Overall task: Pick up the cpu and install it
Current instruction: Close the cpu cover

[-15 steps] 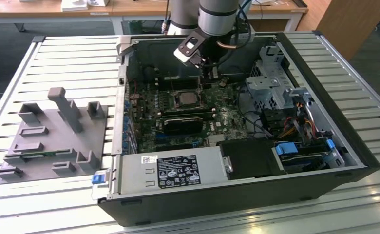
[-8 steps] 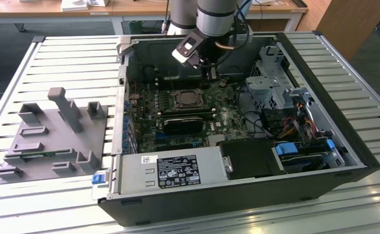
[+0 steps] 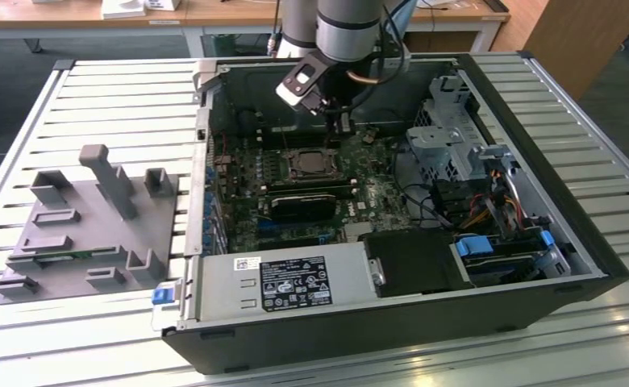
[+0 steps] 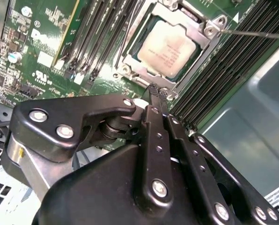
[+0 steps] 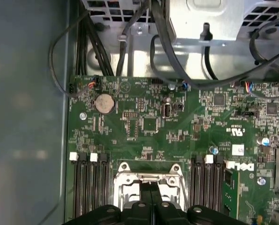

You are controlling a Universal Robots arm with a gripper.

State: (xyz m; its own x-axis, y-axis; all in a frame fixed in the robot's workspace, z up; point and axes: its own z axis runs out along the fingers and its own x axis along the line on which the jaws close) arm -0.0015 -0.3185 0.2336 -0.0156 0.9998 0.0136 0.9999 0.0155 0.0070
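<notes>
While the arm hangs over the open computer case (image 3: 572, 266) on the slatted table (image 3: 99, 89), its gripper (image 3: 339, 127) sits low inside the case, above the green motherboard (image 5: 149, 124). In the second wrist view the two black fingers (image 4: 151, 122) are pressed together with nothing between them, and their tips stand just beside one edge of the processor socket. I cannot tell whether they touch the board.

The cpu (image 4: 167, 47) lies flat in that socket, silver top plate up, with the metal socket frame (image 4: 209, 35) around its rim. In the exterior view the cpu (image 3: 309, 165) shows near the middle of the board, close to the gripper. A thin wire lever (image 4: 256, 33) runs out from one corner of the frame. Dark memory slots (image 5: 90, 187) flank the socket on both sides, and a round coin cell battery (image 5: 105, 103) sits further up the board.

Outside the case, on the exterior view's left, a grey fixture tray (image 3: 78, 234) with upright posts rests on the table. A silver power supply (image 3: 282, 282) fills the near corner of the case.
</notes>
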